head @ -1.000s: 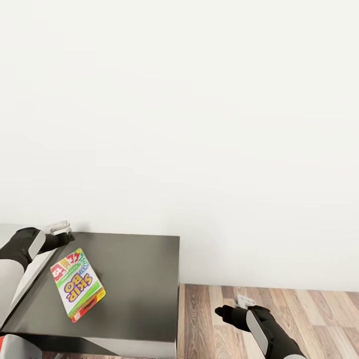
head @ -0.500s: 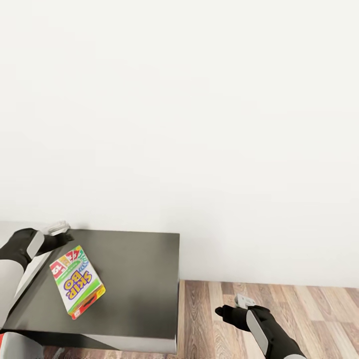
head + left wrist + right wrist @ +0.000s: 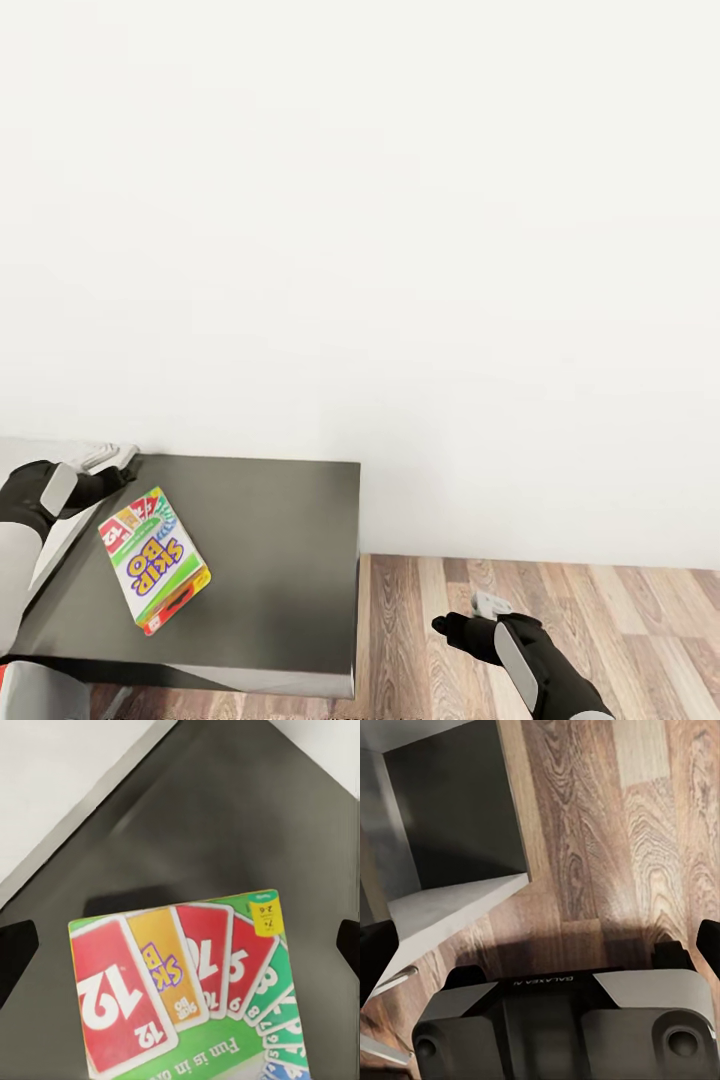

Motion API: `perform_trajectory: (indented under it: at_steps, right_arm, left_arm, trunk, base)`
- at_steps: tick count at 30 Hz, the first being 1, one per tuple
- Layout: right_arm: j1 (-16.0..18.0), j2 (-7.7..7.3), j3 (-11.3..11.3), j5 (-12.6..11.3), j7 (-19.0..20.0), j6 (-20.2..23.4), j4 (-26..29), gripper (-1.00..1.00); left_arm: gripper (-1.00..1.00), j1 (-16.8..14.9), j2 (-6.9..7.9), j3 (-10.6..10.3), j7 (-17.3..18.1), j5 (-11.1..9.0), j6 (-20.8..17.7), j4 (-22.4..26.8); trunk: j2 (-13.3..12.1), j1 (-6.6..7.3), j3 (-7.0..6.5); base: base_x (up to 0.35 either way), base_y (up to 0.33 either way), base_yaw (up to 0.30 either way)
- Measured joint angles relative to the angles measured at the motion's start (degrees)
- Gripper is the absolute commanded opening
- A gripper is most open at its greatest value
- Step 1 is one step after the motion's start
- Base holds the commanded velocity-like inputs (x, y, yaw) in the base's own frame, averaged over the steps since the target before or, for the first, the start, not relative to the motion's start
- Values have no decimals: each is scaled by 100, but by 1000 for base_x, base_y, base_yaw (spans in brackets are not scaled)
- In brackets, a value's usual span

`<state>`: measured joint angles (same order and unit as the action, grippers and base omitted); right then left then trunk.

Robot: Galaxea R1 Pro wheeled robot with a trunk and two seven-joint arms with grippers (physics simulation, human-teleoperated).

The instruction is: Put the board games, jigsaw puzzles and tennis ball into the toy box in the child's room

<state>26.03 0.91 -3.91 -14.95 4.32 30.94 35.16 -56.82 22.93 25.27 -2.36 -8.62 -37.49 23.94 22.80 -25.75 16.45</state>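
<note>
Step in hand: reaching for SKIP BO board game (image 3: 153,560), lying flat on dark lower section of table (image 3: 290,540).

Left gripper (image 3: 108,462) hovering at box's 11 o'clock, fingers spread wide, empty, box sitting between fingertips in left wrist view.

Right gripper (image 3: 487,604) idling over wood floor (image 3: 620,620) at 3 o'clock; cannot tell spread.

Next move likely calling for: lowering, straddling box edges, pinching.

The head camera is looking forward and down at a white wall (image 3: 400,220), with the dark table (image 3: 270,560) at seven o'clock. The left wrist camera is hanging close over that same table (image 3: 225,817), facing the SKIP BO box (image 3: 187,990). The right wrist camera is facing down at the wood floor (image 3: 607,832), with the robot's base at six o'clock.
</note>
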Motion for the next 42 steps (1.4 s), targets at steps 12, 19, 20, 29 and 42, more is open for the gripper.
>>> perform_trajectory:
  at_steps: [12, 19, 20, 29, 42]
  right_arm:
    - [0, 1, 0, 3, 0, -1, 0, 100]
    - [3, -2, 0, 3, 0, -2, 0, 100]
    - [4, -2, 0, 3, 0, -2, 0, 100]
    - [1, -2, 0, 3, 7, -9, 0, 100]
    - [-3, -3, 0, 3, 9, -18, -1, 100]
  left_arm:
    - [100, -21, 24, 2, -4, -583, -38, 158]
    - [100, -178, 42, 10, -162, -797, -52, 178]
    - [100, -203, 46, 11, -187, -808, -52, 176]
    - [100, -312, 62, 369, -274, -816, -65, 183]
    - [100, -319, 93, 497, -286, -814, -71, 262]
  trunk:
    - [0, 0, 109]
    - [0, 0, 172]
    - [0, 0, 181]
    - [0, 0, 262]
    - [1, 0, 380]
  base:
    - [0, 0, 0]
    - [0, 0, 0]
    - [0, 0, 0]
    - [0, 0, 0]
    - [0, 0, 0]
